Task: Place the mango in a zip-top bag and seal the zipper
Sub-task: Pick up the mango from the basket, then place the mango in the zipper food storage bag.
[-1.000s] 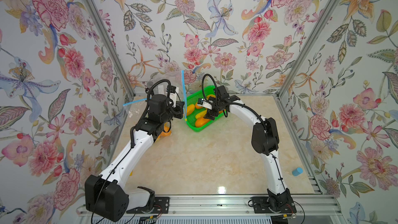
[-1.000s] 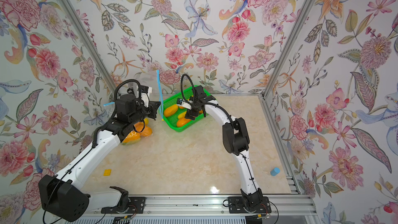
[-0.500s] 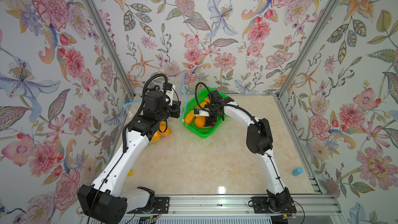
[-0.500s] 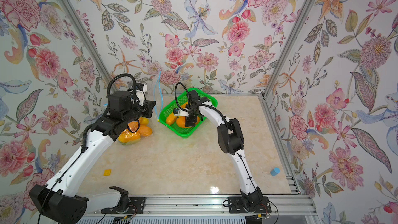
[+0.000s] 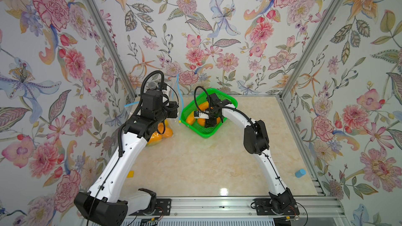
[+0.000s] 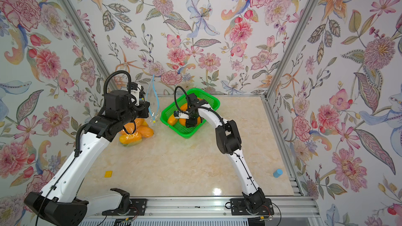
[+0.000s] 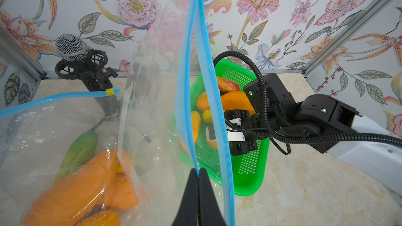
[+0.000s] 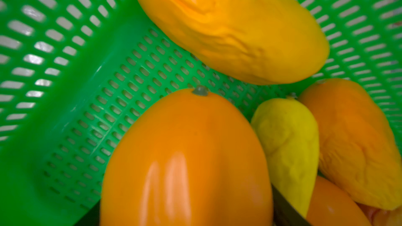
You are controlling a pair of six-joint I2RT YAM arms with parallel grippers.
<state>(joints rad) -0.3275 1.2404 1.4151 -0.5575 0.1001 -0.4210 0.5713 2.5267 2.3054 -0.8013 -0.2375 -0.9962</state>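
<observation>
My right gripper is down inside the green basket, its dark fingers pressed on either side of a glossy orange mango. In both top views the right gripper hides most of that mango. My left gripper is shut on one blue zipper strip of the clear zip-top bag. It holds the bag upright beside the basket, with the mouth gaping. In both top views the zip-top bag hangs between the two arms.
More mangoes lie in the basket: a wrinkled yellow-orange one, a small yellow one and an orange one. A filled bag of mangoes sits under my left arm. A microphone stands in the back corner. A blue cylinder lies just inside the table's right edge.
My right gripper has dropped into the basket and its jaws have narrowed onto the orange mango. The left arm has drawn back a little, still holding the bag's zipper.
</observation>
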